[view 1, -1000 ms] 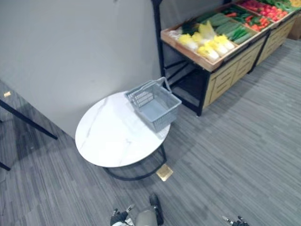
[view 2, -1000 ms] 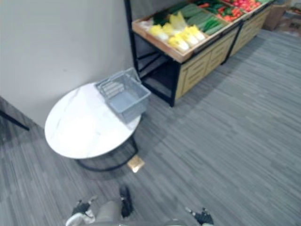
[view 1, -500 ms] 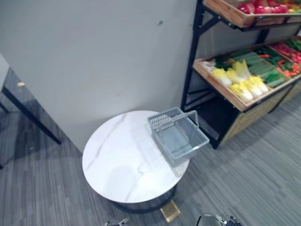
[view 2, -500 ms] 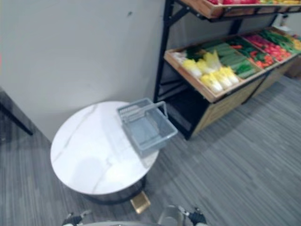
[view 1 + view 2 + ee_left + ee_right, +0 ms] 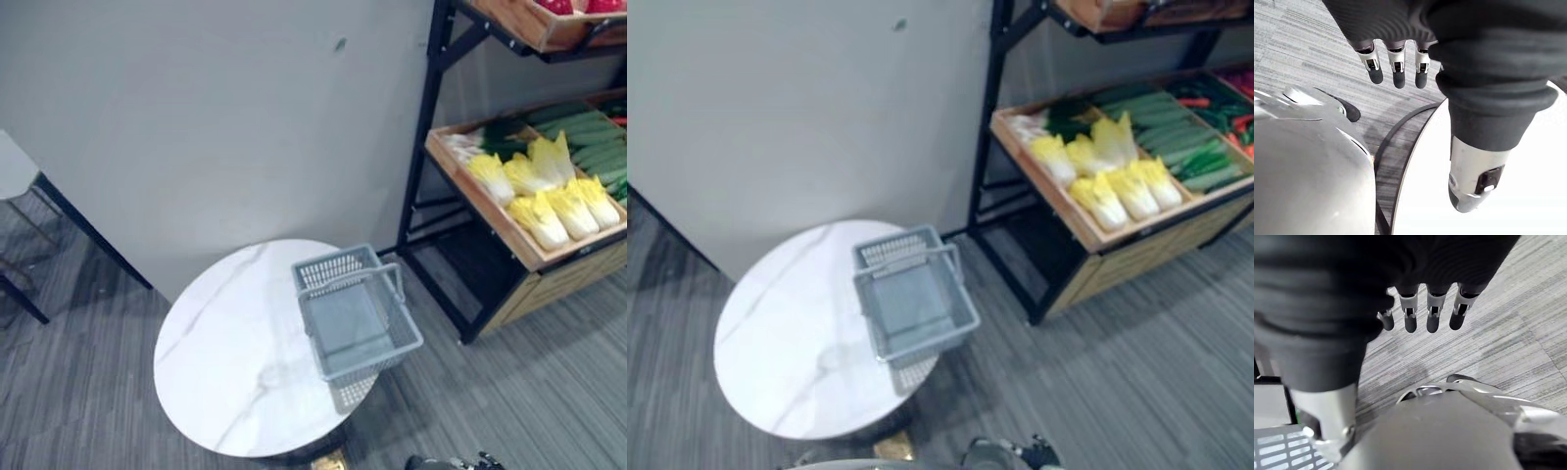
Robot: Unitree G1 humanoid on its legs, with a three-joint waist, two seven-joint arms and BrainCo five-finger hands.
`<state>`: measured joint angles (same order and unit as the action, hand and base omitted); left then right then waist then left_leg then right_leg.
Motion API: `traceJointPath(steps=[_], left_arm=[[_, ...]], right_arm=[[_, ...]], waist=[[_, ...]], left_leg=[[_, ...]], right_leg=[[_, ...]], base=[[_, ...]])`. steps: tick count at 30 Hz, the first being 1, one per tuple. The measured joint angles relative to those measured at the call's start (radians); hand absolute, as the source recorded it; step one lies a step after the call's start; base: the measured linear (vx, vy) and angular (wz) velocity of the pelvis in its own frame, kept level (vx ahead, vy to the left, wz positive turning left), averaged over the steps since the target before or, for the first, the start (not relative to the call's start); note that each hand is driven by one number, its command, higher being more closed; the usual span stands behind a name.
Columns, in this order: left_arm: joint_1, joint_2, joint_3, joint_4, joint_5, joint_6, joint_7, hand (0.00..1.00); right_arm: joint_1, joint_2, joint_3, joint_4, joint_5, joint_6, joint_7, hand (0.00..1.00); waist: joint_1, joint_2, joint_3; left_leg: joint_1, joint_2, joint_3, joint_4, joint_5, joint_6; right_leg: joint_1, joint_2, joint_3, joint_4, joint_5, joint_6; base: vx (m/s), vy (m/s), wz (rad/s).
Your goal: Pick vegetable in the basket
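An empty grey plastic basket (image 5: 355,323) with its handle up sits at the right edge of a round white marble table (image 5: 230,362), one corner hanging over the rim. Right of it, a wooden shelf tray (image 5: 490,211) holds yellow-green cabbages (image 5: 544,196) and green cucumbers (image 5: 588,132). My left hand (image 5: 1397,73) hangs open beside the table's rim (image 5: 1420,205), fingers straight and holding nothing. My right hand (image 5: 1431,316) hangs open over the grey floor, with a corner of the basket (image 5: 1273,450) near its thumb.
A black metal rack (image 5: 431,137) carries the trays, with an upper tray (image 5: 534,24) of red produce. A grey wall (image 5: 216,117) stands behind the table. A white-topped piece of furniture on dark legs (image 5: 24,186) stands at the far left. Grey striped floor (image 5: 549,392) lies before the shelf.
The camera has moved: table, basket and shelf now show from closer and further round. The basket stays in its place on the table and both hands still hang low.
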<state>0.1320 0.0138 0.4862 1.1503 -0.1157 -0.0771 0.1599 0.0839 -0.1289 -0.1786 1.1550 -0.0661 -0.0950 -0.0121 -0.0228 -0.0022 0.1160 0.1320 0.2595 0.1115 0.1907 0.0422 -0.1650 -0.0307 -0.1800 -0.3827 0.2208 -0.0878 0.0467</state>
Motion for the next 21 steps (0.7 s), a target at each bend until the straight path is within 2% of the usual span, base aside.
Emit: traceJointPath(steps=[2, 3, 4, 5, 7, 9, 11, 12, 13, 15, 17, 19, 21], left_arm=[[-0.001, 0.015, -0.062, -0.005, 0.002, 0.001, 0.002, 0.0], [-0.002, 0.02, -0.072, -0.008, 0.003, 0.0, 0.003, 0.0], [0.0, 0.022, -0.094, -0.01, 0.003, 0.0, 0.01, 0.0], [0.009, 0.023, -0.11, -0.017, 0.003, 0.0, 0.013, 0.0], [0.017, 0.027, -0.129, -0.015, 0.005, 0.001, 0.014, 0.0], [0.019, 0.028, -0.14, -0.01, 0.011, 0.001, 0.014, 0.0], [0.019, 0.029, -0.147, -0.008, 0.013, 0.001, 0.013, 0.0], [0.013, 0.035, -0.154, -0.009, 0.022, 0.001, 0.011, 0.0], [0.008, 0.049, -0.17, -0.01, 0.024, 0.001, 0.013, 0.0], [0.002, 0.067, -0.203, -0.01, 0.047, 0.001, 0.013, 0.0], [-0.01, 0.073, -0.239, -0.01, 0.059, 0.001, 0.013, 0.0], [-0.018, 0.082, -0.28, -0.013, 0.083, 0.0, 0.011, 0.0], [-0.021, 0.092, -0.299, -0.016, 0.094, 0.0, 0.011, 0.0]], right_arm=[[0.008, -0.005, 0.0, 0.0, 0.006, -0.001, -0.001, 0.0], [0.012, -0.01, 0.001, 0.0, 0.007, 0.0, -0.002, 0.0], [0.005, -0.014, 0.01, 0.0, 0.009, 0.0, -0.002, 0.0], [-0.014, -0.024, 0.02, -0.002, 0.016, -0.001, -0.003, 0.0], [-0.033, -0.033, 0.019, -0.013, 0.028, -0.004, -0.005, 0.0], [-0.046, -0.042, 0.018, -0.015, 0.024, -0.004, -0.012, 0.0], [-0.058, -0.051, 0.017, -0.032, 0.021, -0.001, -0.017, 0.0], [-0.076, -0.06, 0.014, -0.062, -0.014, 0.001, -0.024, 0.0], [-0.094, -0.079, 0.015, -0.106, -0.052, 0.003, -0.027, 0.0], [-0.139, -0.138, 0.02, -0.179, -0.089, 0.003, -0.031, 0.0], [-0.201, -0.217, 0.038, -0.261, -0.134, 0.003, -0.04, 0.0], [-0.286, -0.293, 0.088, -0.429, -0.216, 0.001, -0.07, 0.0], [-0.327, -0.317, 0.13, -0.545, -0.253, -0.001, -0.074, 0.0]], waist=[[-0.003, -0.004, 0.004], [-0.003, 0.0, 0.007], [-0.001, 0.004, 0.007], [0.001, 0.005, 0.007], [-0.001, 0.01, 0.01], [-0.001, 0.02, 0.016], [0.001, 0.03, 0.021], [-0.001, 0.031, 0.037], [-0.001, 0.019, 0.047], [-0.001, 0.012, 0.054], [-0.002, 0.02, 0.071], [-0.001, 0.029, 0.087], [-0.003, 0.029, 0.097]], left_leg=[[-0.027, 0.01, 0.14, 0.022, 0.084, 0.001], [-0.031, 0.015, 0.173, 0.026, 0.087, 0.006], [-0.042, 0.011, 0.208, 0.023, 0.06, 0.002], [-0.049, -0.015, 0.206, -0.002, 0.028, -0.003], [-0.044, -0.068, 0.193, -0.088, 0.004, 0.003], [-0.026, -0.07, 0.181, -0.157, -0.029, 0.026], [-0.026, -0.062, 0.179, -0.193, -0.063, 0.03], [-0.028, -0.07, 0.182, -0.215, -0.071, 0.034], [-0.047, -0.086, 0.189, -0.22, -0.065, 0.042], [-0.083, -0.11, 0.205, -0.223, -0.056, 0.055], [-0.1, -0.131, 0.213, -0.223, -0.051, 0.064], [-0.131, -0.141, 0.236, -0.223, -0.047, 0.068], [-0.147, -0.141, 0.236, -0.223, -0.043, 0.074]], right_leg=[[0.07, -0.016, -0.079, -0.055, 0.001, -0.002], [0.081, -0.017, -0.097, -0.065, 0.001, -0.003], [0.094, -0.019, -0.122, -0.081, 0.001, -0.003], [0.09, -0.02, -0.128, -0.086, 0.003, -0.005], [0.087, -0.008, -0.131, -0.1, 0.008, -0.001], [0.081, 0.031, -0.129, -0.125, 0.019, 0.015], [0.07, 0.053, -0.127, -0.15, 0.045, 0.016], [0.06, 0.053, -0.118, -0.16, 0.067, 0.018], [0.035, 0.049, -0.099, -0.17, 0.087, 0.02], [-0.016, 0.034, -0.059, -0.173, 0.11, 0.021], [-0.05, 0.021, -0.022, -0.175, 0.13, 0.022], [-0.093, 0.019, 0.011, -0.187, 0.159, 0.02], [-0.112, 0.022, 0.015, -0.188, 0.164, 0.019]], base=[[0.11, -0.153, 1.01], [0.06, -0.097, 0.84], [0.03, -0.042, 0.52], [0.01, -0.013, 0.38], [0.01, 0.042, 0.06], [0.0, 0.082, 0.0], [-0.03, 0.11, -0.07], [-0.08, 0.129, -0.15], [-0.07, 0.113, -0.17], [-0.06, 0.112, -0.2], [-0.02, 0.099, -0.22], [-0.05, 0.056, -0.3], [-0.03, -0.009, -0.13]])
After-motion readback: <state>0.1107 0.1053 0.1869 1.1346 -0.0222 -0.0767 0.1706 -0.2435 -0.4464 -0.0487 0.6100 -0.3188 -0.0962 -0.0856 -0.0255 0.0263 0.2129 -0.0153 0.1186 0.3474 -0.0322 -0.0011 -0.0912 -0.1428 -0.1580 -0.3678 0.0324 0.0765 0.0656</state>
